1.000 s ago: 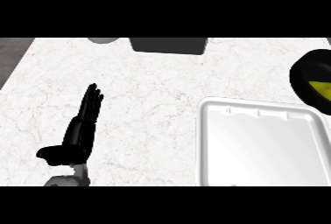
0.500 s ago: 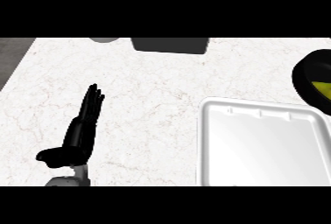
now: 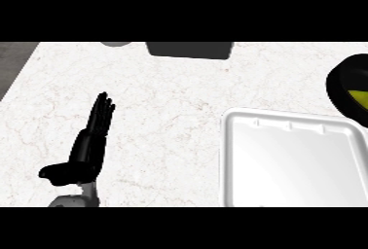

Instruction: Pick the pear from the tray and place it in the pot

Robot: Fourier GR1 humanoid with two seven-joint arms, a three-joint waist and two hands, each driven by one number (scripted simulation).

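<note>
While holding nothing, left hand (image 3: 84, 154), fingers straight, well left of white tray (image 3: 237, 160).

**Colours and patterns, head view**

Counter (image 3: 165, 97): white marble, faint reddish-brown veining. Tray (image 3: 237, 160): plain white, glossy. Pot (image 3: 338, 92): black, with a yellow-green pear (image 3: 359, 96) inside. Left hand (image 3: 86, 151): black; forearm (image 3: 74, 198) grey. Dark grey block (image 3: 191, 49) at far edge.
</note>
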